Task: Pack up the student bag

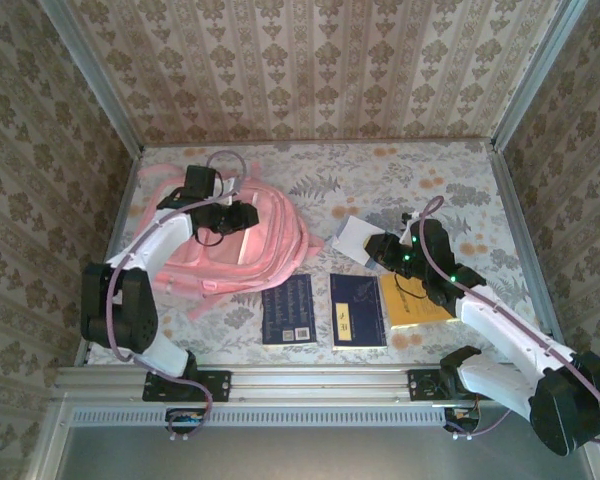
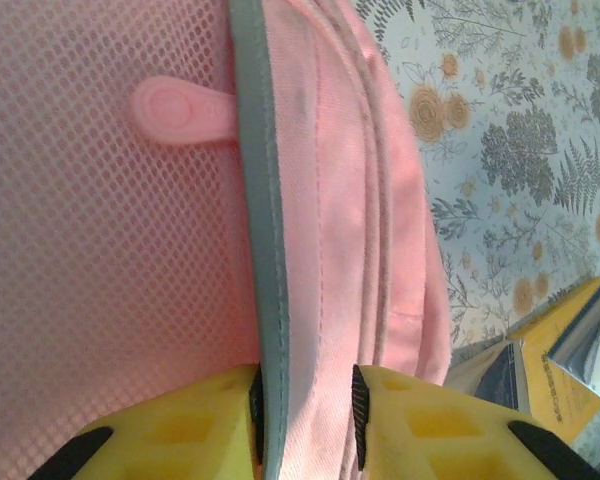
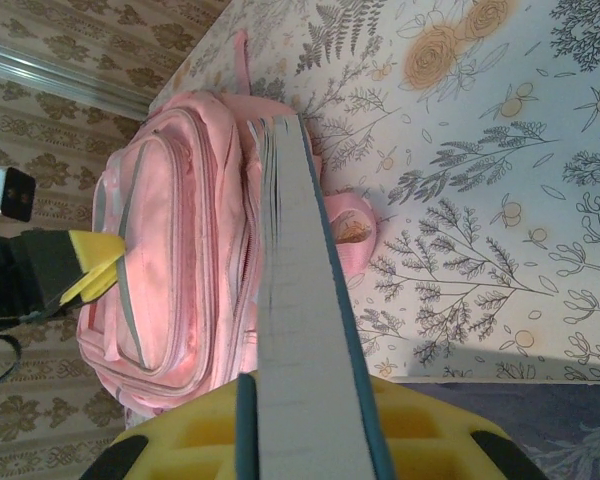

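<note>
Seen from above, the student bag, a large soft pink fabric backpack, lies flat at the left rear of the floral-printed table. Its upper part is partly covered by the left arm, whose left gripper sits at the bag's top panel, the jaws too small and dark to read here. The right gripper is clamped on a thin book with a blue cover, just right of the bag. Three more books lie flat near the front edge: two dark blue paperback books side by side, and one yellow book half hidden beneath the right arm. Gold lettering on the blue covers is too small to read. From the left wrist, the yellow fingers sit close on either side of a fold of bag fabric edged with grey piping; whether they pinch it or merely flank it cannot be told. A pink mesh panel carries one pink rubber zip tab, and books at the lower right are cut off by the frame. From the right wrist, the held book stands on edge between the yellow pads, its page block facing the lens and hiding part of the bag. A small pink object behind it is hard to identify.
</note>
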`<state>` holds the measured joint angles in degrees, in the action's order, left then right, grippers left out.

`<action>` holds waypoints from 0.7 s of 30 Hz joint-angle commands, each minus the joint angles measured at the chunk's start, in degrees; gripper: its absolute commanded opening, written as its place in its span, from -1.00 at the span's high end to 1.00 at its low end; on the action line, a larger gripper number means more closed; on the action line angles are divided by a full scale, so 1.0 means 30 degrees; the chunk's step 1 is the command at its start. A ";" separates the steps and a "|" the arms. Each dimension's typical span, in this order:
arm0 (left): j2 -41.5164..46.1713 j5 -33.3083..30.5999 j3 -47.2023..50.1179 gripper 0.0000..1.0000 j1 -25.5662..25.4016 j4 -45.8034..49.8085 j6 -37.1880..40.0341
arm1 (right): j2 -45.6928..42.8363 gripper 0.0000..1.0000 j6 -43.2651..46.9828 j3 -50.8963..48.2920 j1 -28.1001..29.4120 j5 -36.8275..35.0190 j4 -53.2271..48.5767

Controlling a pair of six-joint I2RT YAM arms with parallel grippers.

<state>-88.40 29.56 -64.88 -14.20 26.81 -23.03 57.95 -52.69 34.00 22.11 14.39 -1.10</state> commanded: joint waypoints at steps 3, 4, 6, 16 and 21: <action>0.0763 0.0555 -0.0145 0.40 -0.0424 0.0702 0.0521 | 0.0339 1.00 -0.0219 0.0370 -0.0104 0.0739 0.1445; 0.0712 0.0883 0.0025 0.40 -0.0425 0.0478 0.0322 | 0.0369 1.00 -0.0250 0.0358 -0.0104 0.0772 0.1461; 0.0538 0.1362 0.0347 0.40 -0.0425 0.0067 0.0001 | 0.0396 1.00 -0.0250 0.0327 -0.0104 0.0785 0.1498; -0.0160 0.0635 0.0589 0.36 -0.0287 0.0702 0.0122 | 0.0378 1.00 -0.0221 0.0239 -0.0104 0.0932 0.1437; -0.0507 -0.0477 0.0114 0.36 -0.0195 0.1271 0.0545 | 0.0455 1.00 -0.0309 0.0181 -0.0104 0.1004 0.1588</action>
<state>-88.58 29.89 -63.22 -14.94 28.14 -22.85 59.33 -52.88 34.00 22.11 15.90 0.14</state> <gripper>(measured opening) 0.321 0.176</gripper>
